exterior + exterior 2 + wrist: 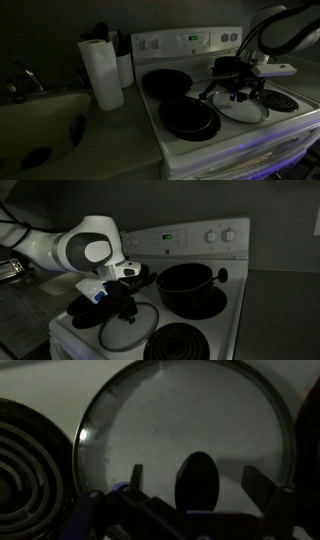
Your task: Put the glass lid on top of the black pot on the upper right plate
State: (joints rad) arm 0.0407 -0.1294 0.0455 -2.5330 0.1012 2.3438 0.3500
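The glass lid (170,420) lies flat on the white stove top, also seen in both exterior views (245,110) (125,332). Its dark knob (197,480) stands between my two fingers. My gripper (200,485) is open just above the lid, a finger on each side of the knob with a gap on both sides; it also shows in both exterior views (240,93) (125,308). The black pot (187,284) sits on a rear burner, partly behind my arm in an exterior view (228,67). The plate under it is hidden.
Two shallow black frying pans (165,82) (190,118) sit on the other side of the stove. A bare coil burner (190,345) (25,460) lies beside the lid. A paper towel roll (101,72) and a sink (40,125) are off to the side. The control panel (190,40) runs along the back.
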